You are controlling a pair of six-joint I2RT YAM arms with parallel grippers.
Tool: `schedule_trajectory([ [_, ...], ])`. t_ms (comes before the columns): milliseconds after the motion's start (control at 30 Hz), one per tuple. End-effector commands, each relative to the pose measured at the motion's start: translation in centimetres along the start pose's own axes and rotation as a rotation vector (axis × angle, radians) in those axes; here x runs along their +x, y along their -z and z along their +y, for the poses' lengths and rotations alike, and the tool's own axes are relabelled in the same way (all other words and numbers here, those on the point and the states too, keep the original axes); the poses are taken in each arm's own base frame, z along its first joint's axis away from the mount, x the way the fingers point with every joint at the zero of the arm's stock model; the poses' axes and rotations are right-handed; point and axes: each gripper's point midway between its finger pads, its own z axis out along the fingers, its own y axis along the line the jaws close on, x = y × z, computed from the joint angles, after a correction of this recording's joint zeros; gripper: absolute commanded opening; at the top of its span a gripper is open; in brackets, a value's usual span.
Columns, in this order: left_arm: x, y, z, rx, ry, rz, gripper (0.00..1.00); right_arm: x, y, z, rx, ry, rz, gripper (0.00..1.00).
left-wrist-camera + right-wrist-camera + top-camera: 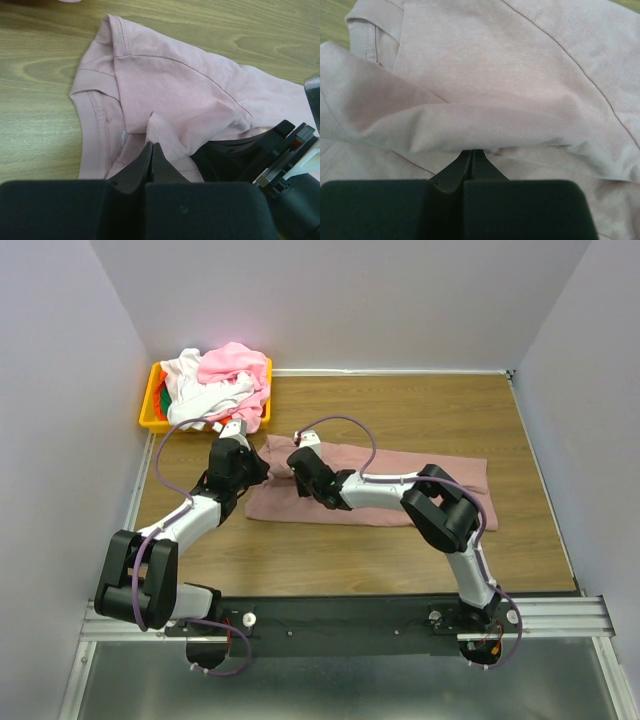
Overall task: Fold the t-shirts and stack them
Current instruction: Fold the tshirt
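From above, you see the mauve t-shirt point(395, 465) lying as a long band across the middle of the wooden table point(400, 405). Both of your arms reach to its left end. The left gripper point(262, 468) and the right gripper point(295, 462) sit just beside each other on the cloth there. At the far left corner, the yellow bin point(150, 420) holds a heap of t-shirts point(225, 375) in light pink and white, with some green and red-orange showing underneath.

In your left wrist view, the left gripper point(152, 146) has its jaws pressed together, pinching a small peak of the mauve t-shirt point(165, 85) just inside the collar point(95, 120). The right gripper point(260, 150) rests on the cloth close by, at the right of the view.

In your right wrist view, the right gripper point(471, 152) is also closed tight. Its tips are tucked under a raised ridge of the mauve t-shirt point(485, 75) and nip the fabric there. Cloth fills almost the whole view.
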Motion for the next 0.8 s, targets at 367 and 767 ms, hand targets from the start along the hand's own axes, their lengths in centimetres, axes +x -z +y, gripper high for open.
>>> schedule_trajectory([
  [367, -1.4, 0.7, -0.7, 0.029, -0.017, -0.037, 0.00, -0.8, 3.8, -1.2, 0.020, -0.026, 0.004, 0.00],
  [767, 0.1, 1.8, -0.4, 0.036, 0.022, -0.035, 0.00, -0.7, 7.1, -2.7, 0.014, -0.048, -0.008, 0.00],
])
